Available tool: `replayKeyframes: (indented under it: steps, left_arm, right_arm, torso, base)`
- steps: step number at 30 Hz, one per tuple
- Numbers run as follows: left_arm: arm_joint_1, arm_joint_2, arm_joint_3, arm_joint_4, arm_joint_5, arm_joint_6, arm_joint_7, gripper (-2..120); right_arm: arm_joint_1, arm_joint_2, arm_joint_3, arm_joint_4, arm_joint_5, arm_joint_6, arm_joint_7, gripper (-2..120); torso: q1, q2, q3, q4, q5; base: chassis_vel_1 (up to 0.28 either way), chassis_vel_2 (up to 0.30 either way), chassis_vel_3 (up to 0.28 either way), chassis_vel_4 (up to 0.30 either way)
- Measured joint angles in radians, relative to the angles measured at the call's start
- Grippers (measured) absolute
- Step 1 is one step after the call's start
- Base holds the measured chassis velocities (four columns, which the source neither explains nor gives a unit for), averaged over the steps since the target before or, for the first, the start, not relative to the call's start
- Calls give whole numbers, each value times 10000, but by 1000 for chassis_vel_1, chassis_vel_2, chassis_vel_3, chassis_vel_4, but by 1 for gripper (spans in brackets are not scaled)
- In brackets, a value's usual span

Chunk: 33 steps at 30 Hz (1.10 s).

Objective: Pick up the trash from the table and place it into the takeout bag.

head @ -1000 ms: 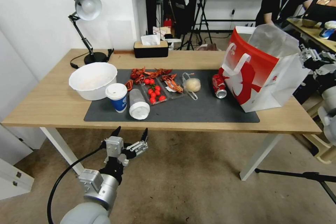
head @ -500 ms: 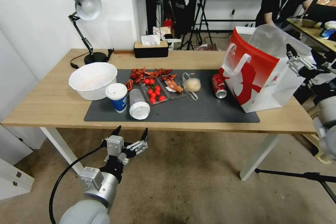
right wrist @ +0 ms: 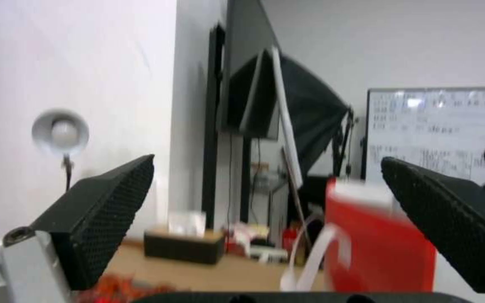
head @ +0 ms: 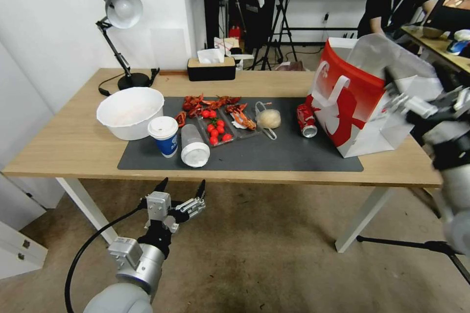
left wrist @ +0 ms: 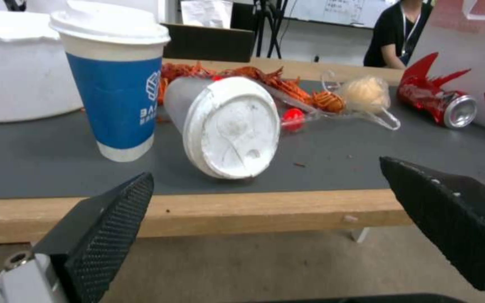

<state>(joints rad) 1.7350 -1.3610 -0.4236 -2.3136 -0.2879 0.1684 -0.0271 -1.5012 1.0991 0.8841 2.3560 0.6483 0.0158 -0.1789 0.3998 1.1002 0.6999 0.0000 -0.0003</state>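
Observation:
On the dark mat of the table stand a white bowl and a blue-white lidded cup. A clear white-lidded cup lies on its side beside them. Farther right lie a bagged bun and a red can on its side. The takeout bag stands upright at the right end, mouth open. My left gripper hangs open just in front of the table's front edge, facing the clear cup. My right gripper hovers open at the bag's right side, level with the bag's rim.
Crayfish and cherry tomatoes on clear trays fill the mat's middle. A desk lamp and a tissue box stand along the back edge. A tripod leg lies on the floor at the right. A second desk stands behind the bag.
My right gripper has moved left, closer to the bag's right side. The left arm has barely shifted.

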Motion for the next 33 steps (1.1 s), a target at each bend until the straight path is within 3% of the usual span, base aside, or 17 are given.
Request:
replayKeyframes:
  steps: [6, 20, 33]
  left_arm:
    - [-10, 34, -27, 105, 5, -47, 25, 100]
    - [-22, 26, -75, 261, -16, -206, 33, 100]
    - [10, 53, -88, 260, -11, -265, 33, 100]
  right_arm:
    - [-1241, 1243, -806, -982, -1446, 880, -509, 100]
    - [-2937, 2840, -1414, -2510, -2069, 2143, -875, 100]
    - [-2855, 3211, -1850, -2697, -2481, 2371, -932, 100]
  torso:
    - [0, 0, 1, 0, 3]
    - [-1, -1, 0, -1, 2]
    - [1, -2, 1, 0, 2]
  base:
    - [0, 0, 0, 0]
    - [0, 0, 0, 0]
    - [0, 0, 0, 0]
